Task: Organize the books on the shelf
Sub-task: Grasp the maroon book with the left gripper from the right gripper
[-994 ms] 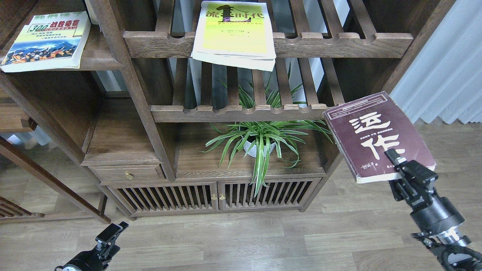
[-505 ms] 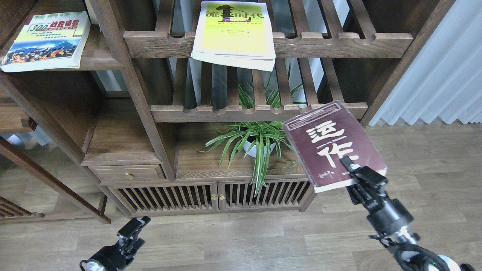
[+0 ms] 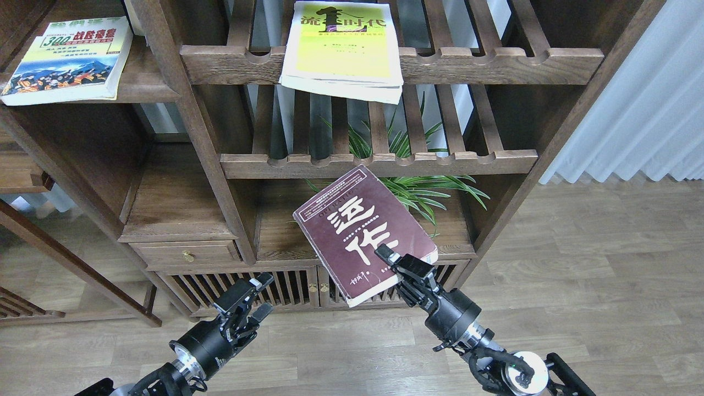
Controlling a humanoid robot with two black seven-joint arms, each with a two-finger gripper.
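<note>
While right gripper (image 3: 391, 265) grips 1 maroon book (image 3: 363, 233), 2 books shelved, 1 plant (image 3: 426, 192).

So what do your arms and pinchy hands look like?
Both arms are black and round like tubes, each with a shiny silver ring at the wrist. The left gripper and right gripper are boxy black blocks, each with two short fingers. Thin black cables loop beside each wrist, and the right arm has a white round cap lower down.
</note>
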